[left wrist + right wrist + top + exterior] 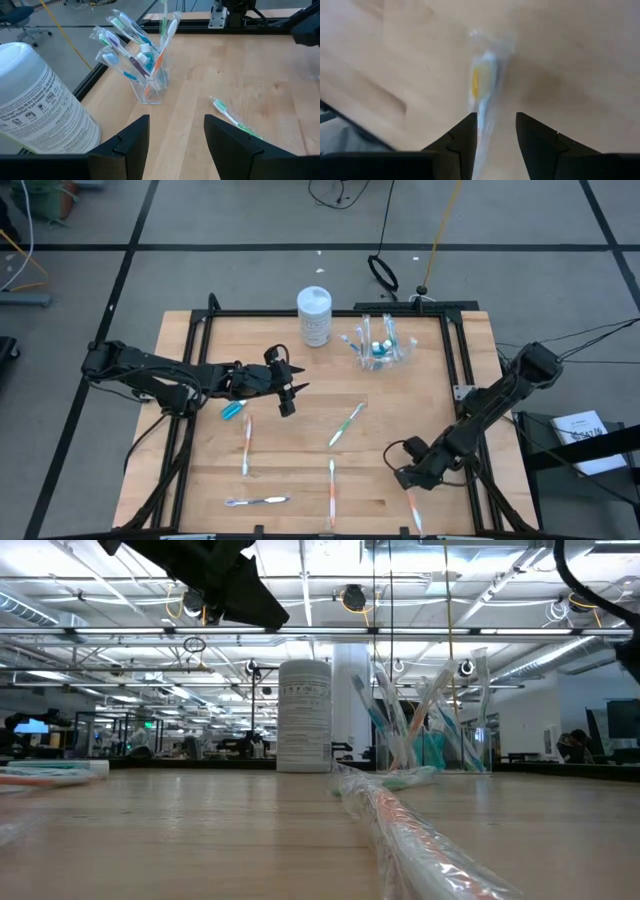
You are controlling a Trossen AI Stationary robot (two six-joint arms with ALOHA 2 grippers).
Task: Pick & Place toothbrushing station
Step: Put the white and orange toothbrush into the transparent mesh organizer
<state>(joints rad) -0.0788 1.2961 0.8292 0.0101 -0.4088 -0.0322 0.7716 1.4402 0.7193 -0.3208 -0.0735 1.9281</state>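
A clear plastic cup (378,352) holding several toothbrushes stands at the table's far right; it also shows in the left wrist view (150,85). A small blue tube (234,409) lies by my left gripper (287,392), which is open and empty above the table (175,137). Several wrapped toothbrushes lie flat on the wood: a white one (247,442), a green one (347,423), an orange one (331,488), and one (257,501) near the front edge. My right gripper (408,476) is open, low over the near right, its fingers either side of a wrapped orange toothbrush (481,85). My right gripper points down at the wrapped orange toothbrush, which lies flat on the table. The brush's handle (482,131) runs between the open fingers, close to one of them. I cannot tell whether that finger touches it.
A white lidded canister (314,315) stands at the far middle, left of the cup. A black frame (330,312) runs along the table's far and side edges. Bare wood lies in the table's middle.
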